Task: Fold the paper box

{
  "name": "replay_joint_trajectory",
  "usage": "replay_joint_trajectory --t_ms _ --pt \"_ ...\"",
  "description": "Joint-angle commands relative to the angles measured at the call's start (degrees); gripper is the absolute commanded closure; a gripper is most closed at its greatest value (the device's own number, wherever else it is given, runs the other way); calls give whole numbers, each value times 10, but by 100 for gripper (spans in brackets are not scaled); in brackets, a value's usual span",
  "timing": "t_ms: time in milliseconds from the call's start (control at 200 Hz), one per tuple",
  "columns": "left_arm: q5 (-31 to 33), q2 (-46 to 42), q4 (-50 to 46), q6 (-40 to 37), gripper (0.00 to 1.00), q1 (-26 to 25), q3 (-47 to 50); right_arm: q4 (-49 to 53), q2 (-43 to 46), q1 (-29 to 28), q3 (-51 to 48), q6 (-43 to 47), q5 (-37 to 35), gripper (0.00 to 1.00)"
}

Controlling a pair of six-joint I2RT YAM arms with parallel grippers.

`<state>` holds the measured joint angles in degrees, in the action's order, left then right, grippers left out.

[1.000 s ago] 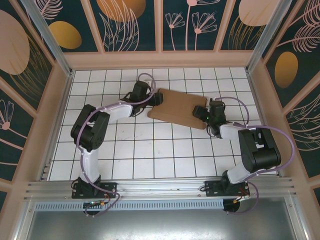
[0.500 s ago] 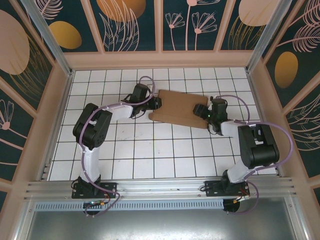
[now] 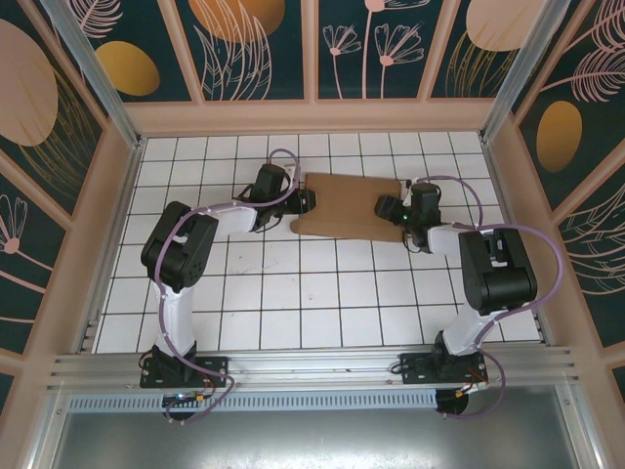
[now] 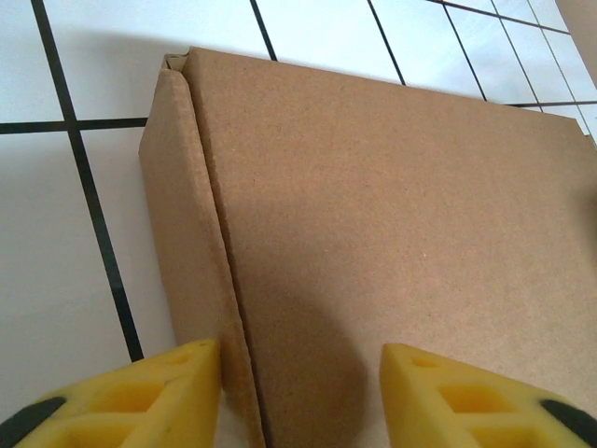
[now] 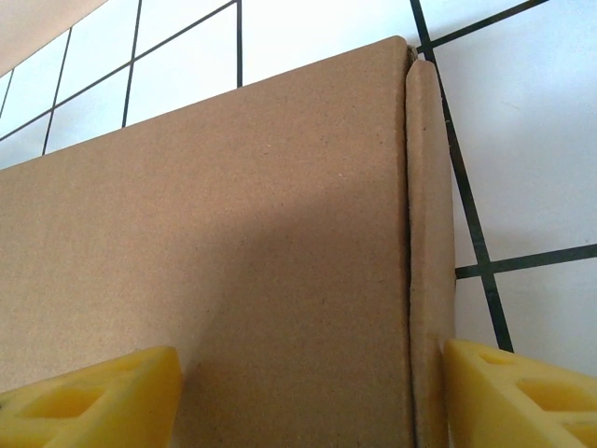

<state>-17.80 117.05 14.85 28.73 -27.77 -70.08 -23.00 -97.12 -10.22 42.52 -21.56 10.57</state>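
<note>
Your left gripper (image 4: 298,359) is spread about halfway. One yellow finger (image 4: 159,387) sits against the narrow folded side strip of the paper box (image 4: 392,215) and the other rests over the top panel, so the box's left edge lies between them; whether they press on it, you cannot tell. Your right gripper (image 5: 310,359) is spread wider and straddles the box's right edge the same way, with one finger over the panel and one just outside the side strip. Neither pinches anything. From above, the box lies closed and low on the far half of the white-tiled desk (image 3: 293,293), slightly skewed, with a gripper at each end. Both arms are folded at the elbow, with the forearms reaching forward and inward, low to the desk.
</note>
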Motion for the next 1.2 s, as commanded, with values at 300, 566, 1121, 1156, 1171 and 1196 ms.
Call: replay_joint_trajectory --t_ms 300,566,1121,1156,1171,1196 --pt "40 -46 -30 -15 25 -27 9 11 73 28 -14 -32 67 10" --pt "69 -30 -59 0 29 -15 14 -17 99 62 -54 -68 84 10" --pt "15 -39 -31 19 29 -3 34 -6 57 73 -55 -60 101 21" --pt "15 -49 -30 20 29 -3 35 -5 50 72 -55 -58 99 23" --pt "15 -53 -30 21 28 -2 35 -5 48 73 -56 -58 98 24" --pt "12 -61 -29 21 27 -3 36 -5 43 73 -57 -58 98 26"
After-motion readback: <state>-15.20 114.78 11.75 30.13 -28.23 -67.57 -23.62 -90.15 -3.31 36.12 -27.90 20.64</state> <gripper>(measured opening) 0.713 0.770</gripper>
